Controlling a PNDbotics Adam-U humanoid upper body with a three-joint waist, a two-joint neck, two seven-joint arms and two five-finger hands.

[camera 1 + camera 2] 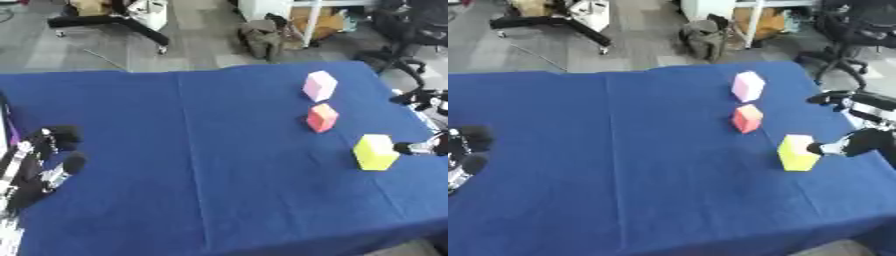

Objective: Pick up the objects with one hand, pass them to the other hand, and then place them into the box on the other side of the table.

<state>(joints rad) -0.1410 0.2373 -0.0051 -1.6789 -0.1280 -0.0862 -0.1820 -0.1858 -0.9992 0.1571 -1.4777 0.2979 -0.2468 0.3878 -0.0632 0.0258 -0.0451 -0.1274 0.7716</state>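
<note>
Altogether three blocks (pink [319,85], orange [322,117], yellow [375,152]); right hand [859,142] fingers spread wide beside yellow.

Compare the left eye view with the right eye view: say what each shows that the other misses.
Only the left eye view shows most of the left hand, low at the left edge with its arm; the right eye view cuts it to a sliver.

Only the right eye view shows more of the right hand and its arm behind the fingertip.

Both share the blue table with the pink block, orange block and yellow block in a row, the right hand's fingertip at the yellow block.
</note>
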